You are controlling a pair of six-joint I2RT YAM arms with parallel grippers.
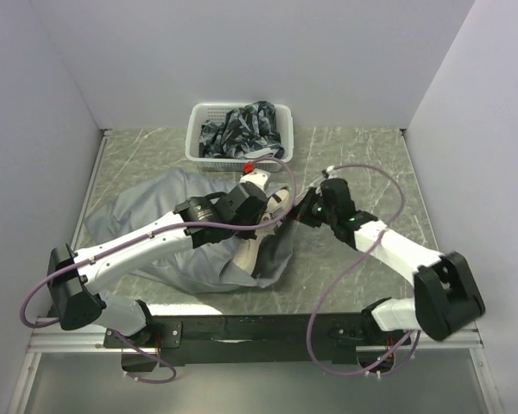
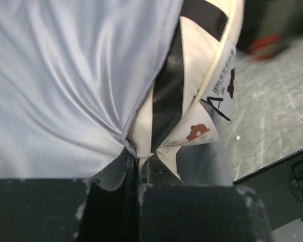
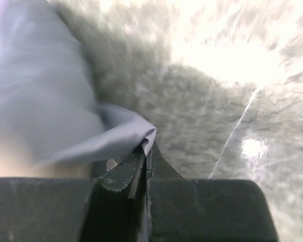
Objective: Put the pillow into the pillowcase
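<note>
Left gripper point(image 2: 140, 167) noted clamped on pillowcase point(image 1: 147, 228) hem; right gripper point(image 3: 147, 157) clamped on mouth edge. Pillow point(image 1: 249, 250) partly inserted, bear-label end protruding between grippers. Pillowcase body lay leftward, nearer left arm.

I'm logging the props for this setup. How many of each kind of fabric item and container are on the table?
Pillow: 1
Pillowcase: 1
Patterned cloth: 1
White basket: 1
Total: 4
</note>
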